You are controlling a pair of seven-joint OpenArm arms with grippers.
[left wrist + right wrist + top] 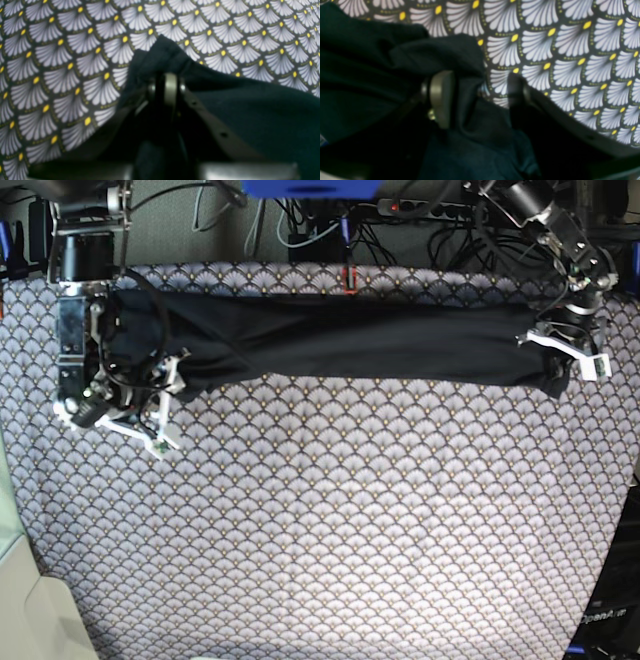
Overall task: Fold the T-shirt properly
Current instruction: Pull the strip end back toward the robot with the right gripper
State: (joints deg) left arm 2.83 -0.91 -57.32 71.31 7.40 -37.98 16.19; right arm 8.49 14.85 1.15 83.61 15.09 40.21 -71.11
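The dark T-shirt (350, 335) lies pulled out as a long, narrow band across the far part of the table. My left gripper (560, 355) is at the band's right end in the base view. The left wrist view shows that gripper (166, 85) shut on a bunched edge of the T-shirt (250, 105). My right gripper (170, 390) is at the band's left end. In the right wrist view its jaws (480, 92) stand apart, with a fold of the T-shirt (370, 75) lying between them against the left finger (442, 97).
A scallop-patterned cloth (330, 510) covers the whole table under the shirt. Cables and a power strip (420, 210) sit behind the far edge. The table's left edge drops to a pale surface (20, 580).
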